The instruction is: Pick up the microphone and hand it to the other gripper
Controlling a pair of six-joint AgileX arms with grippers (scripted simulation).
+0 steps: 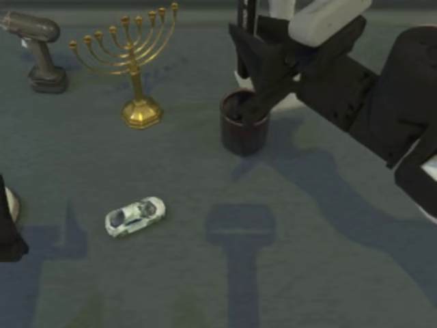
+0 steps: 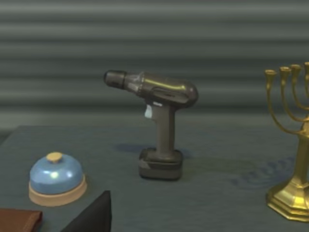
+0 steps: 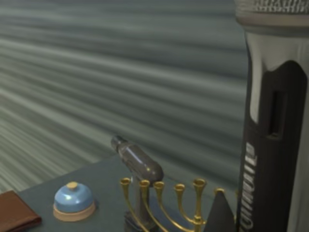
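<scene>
Judging from its wrist view, your right gripper [image 1: 255, 106] is right beside the slim black-handled, silver-mesh-headed microphone [image 3: 270, 145]. You cannot tell whether it is clamped. The handover to the parked left gripper [image 1: 8, 236] looks still to do.

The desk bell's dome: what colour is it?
Light blue dome, tan base; clearest in the left wrist view.

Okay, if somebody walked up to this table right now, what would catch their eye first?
Probably the gold menorah standing at the far left of the table, near the grey power drill in the corner. Next, the right arm reaching over the dark cup, with the microphone upright and close in its wrist view. A small white toy car sits alone nearer the front.
</scene>
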